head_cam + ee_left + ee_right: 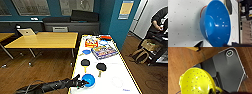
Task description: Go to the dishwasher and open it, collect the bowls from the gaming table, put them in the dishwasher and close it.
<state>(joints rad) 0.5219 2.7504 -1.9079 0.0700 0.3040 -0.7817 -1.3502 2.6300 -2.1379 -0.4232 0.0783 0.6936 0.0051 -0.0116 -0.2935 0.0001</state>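
The blue bowl (88,80) sits near the front left edge of the white gaming table (117,72). My left gripper (81,82) is at the bowl's left rim. In the left wrist view the blue bowl (218,23) looms large, and the dark fingers (199,44) stand apart on either side of its wall, open. The yellow-green bowl (195,82), dotted with small holes, hangs over the wood floor and my grey base, with my right gripper (213,92) shut on its edge. The dishwasher is out of view.
Two black round paddles (85,62) (101,66) lie just beyond the blue bowl, with game boxes (103,52) farther back. A yellow wood-topped table (45,40) stands to the left. A person (160,20) and a backpack (140,55) are at the right.
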